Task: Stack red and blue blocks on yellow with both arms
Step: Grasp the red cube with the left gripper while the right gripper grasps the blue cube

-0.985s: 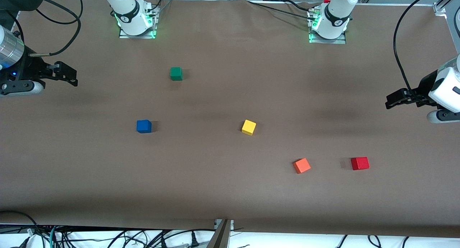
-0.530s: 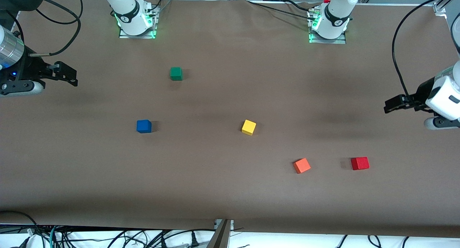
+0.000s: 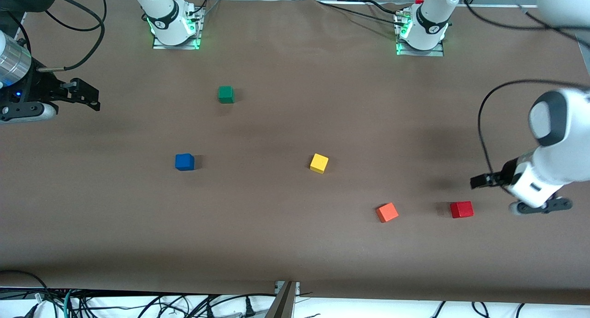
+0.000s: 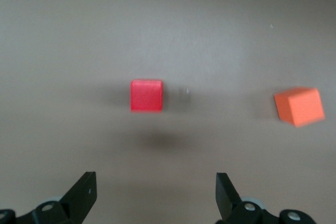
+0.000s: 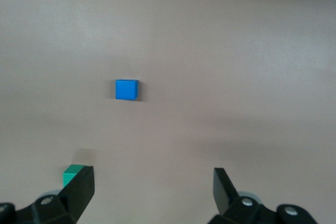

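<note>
The red block [image 3: 461,209] lies near the left arm's end of the table, and the left wrist view shows it [image 4: 146,95] too. The blue block [image 3: 184,161] lies toward the right arm's end and shows in the right wrist view [image 5: 126,89]. The yellow cube [image 3: 319,163] sits mid-table between them. My left gripper [image 3: 477,182] is open and empty, over the table just beside the red block; its fingers [image 4: 84,190] stand wide apart. My right gripper [image 3: 90,97] is open and empty [image 5: 153,182] and waits over the right arm's end of the table.
An orange cube [image 3: 387,212] lies beside the red block, toward the table's middle, and shows in the left wrist view [image 4: 298,106]. A green cube [image 3: 226,94] lies farther from the front camera than the blue block, and partly shows in the right wrist view [image 5: 73,174].
My left arm has swung its gripper over the table toward the red block, ending just beside it. The right arm and all cubes have not moved.
</note>
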Tool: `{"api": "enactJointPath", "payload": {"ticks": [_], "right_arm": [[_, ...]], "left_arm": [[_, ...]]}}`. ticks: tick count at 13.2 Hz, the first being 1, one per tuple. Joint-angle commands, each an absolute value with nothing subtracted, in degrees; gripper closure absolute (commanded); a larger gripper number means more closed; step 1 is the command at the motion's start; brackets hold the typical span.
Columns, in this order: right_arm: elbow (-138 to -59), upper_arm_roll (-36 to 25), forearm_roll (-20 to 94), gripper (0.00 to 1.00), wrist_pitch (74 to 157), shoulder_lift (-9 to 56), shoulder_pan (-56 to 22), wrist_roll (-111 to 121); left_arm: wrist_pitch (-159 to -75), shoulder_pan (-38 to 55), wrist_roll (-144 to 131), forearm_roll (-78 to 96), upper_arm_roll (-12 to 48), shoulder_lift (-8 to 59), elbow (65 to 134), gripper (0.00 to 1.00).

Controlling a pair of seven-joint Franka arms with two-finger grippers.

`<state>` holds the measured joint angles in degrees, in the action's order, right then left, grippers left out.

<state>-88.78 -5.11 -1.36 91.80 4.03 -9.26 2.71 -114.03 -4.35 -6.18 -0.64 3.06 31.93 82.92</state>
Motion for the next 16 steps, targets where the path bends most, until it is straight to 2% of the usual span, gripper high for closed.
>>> {"api": "enactJointPath", "payload": {"ticks": [1, 5, 9, 10, 11, 12, 13, 15, 16], "right_arm": [[-87.8, -4.4, -1.8, 0.0, 91.8, 5.0, -8.7, 2.3], [-87.7, -4.7, -2.0, 0.0, 92.7, 10.1, -8.2, 3.0], [-87.7, -4.5, -1.1, 0.0, 94.1, 16.9, -8.4, 3.0], [-87.7, -4.4, -1.0, 0.0, 96.7, 17.7, -8.6, 3.0], [-88.2, -4.3, 0.6, 0.0, 102.9, 20.8, -9.6, 2.4], [-88.2, -4.3, 3.0, 0.0, 106.2, 22.6, -10.1, 2.2], [-88.2, -4.3, 3.6, 0.0, 109.2, 24.7, -10.7, 2.2], [-88.4, -4.3, 5.1, 0.0, 113.6, 29.0, -11.1, 0.4], [-88.5, -4.3, 5.9, 0.0, 115.4, 30.7, -12.2, -2.4]], "left_arm": [[-122.1, -4.8, -5.2, -0.1, 2.9, 38.4, 81.3, 0.0], [-131.3, -5.3, -5.2, -1.7, 2.9, 44.6, 81.7, 0.0], [-133.2, -6.2, -5.2, -3.8, 2.9, 46.5, 81.9, 0.0], [-133.2, -6.7, -5.1, -3.8, 2.9, 46.7, 82.0, 0.0], [-133.2, -7.2, -5.1, -3.5, 2.9, 47.3, 82.0, 0.0], [-133.2, -7.3, -5.1, -3.3, 2.9, 47.6, 82.0, 0.08], [-133.2, -7.4, -5.2, -3.2, 2.9, 47.7, 82.0, 0.47], [-133.2, -7.3, -5.5, -3.1, 2.9, 47.7, 82.0, 0.92], [-133.2, -7.3, -6.1, -3.0, 3.0, 47.7, 81.9, 1.0]]}}
